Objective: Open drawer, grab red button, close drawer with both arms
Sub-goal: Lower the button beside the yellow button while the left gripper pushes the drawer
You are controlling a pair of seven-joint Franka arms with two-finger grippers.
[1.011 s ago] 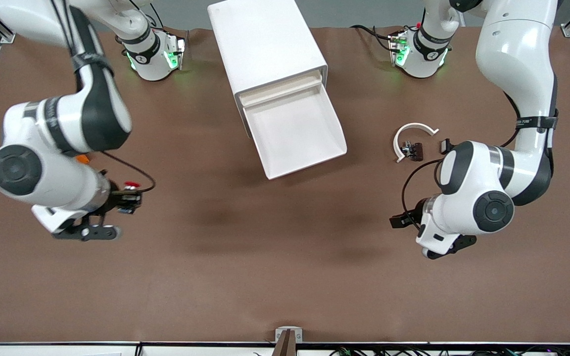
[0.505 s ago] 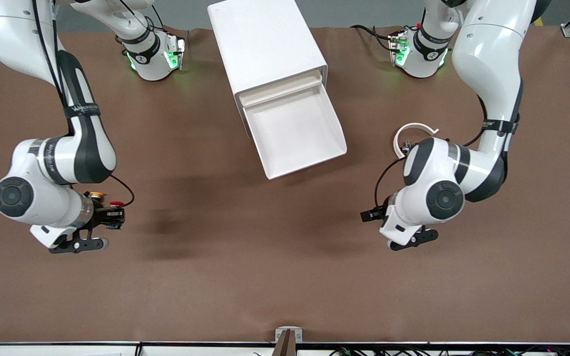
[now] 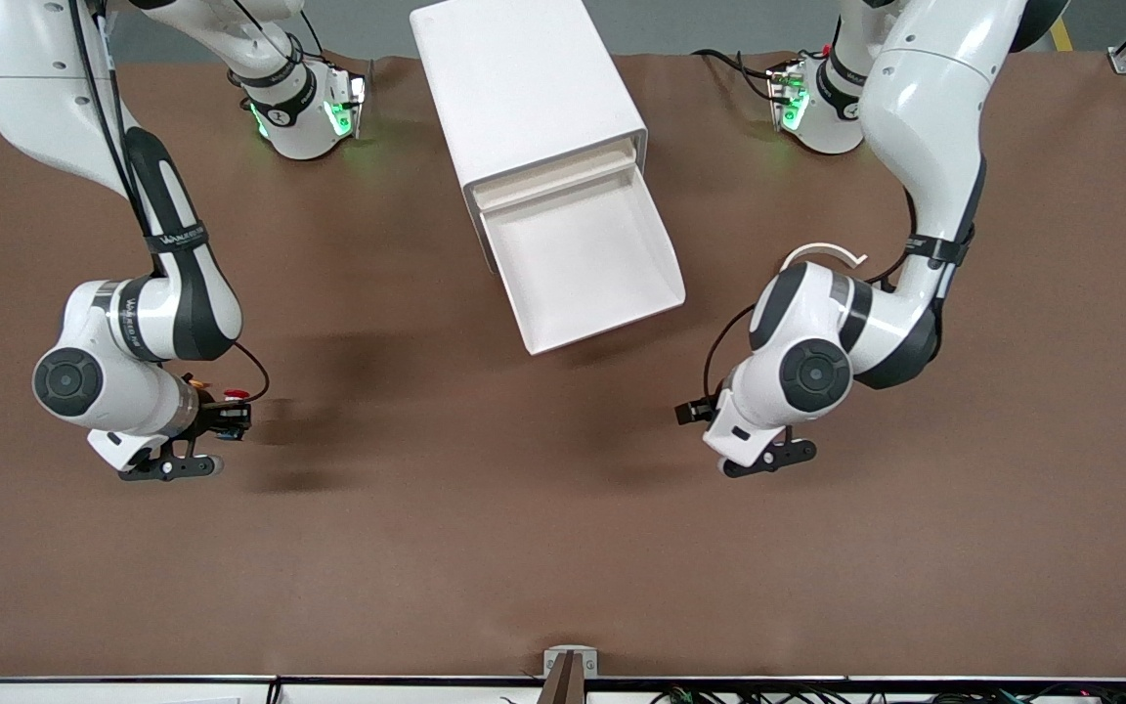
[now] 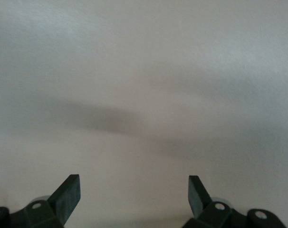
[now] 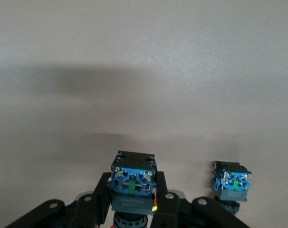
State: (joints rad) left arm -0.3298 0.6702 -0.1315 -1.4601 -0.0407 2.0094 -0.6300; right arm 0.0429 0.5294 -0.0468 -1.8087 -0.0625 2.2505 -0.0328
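A brown table carries one white cabinet between the two arm bases, its one pulled-out drawer standing open toward the front camera. Two buttons show in the right wrist view: the button clamped between the right gripper's fingers, and a second button standing on the table just beside it. One white curved piece lies near the left arm's elbow. The right arm bends low at its end of the table, gripper a hand's width over the surface. The left gripper hangs over bare table nearer the front camera than the drawer, fingers spread wide with nothing between them
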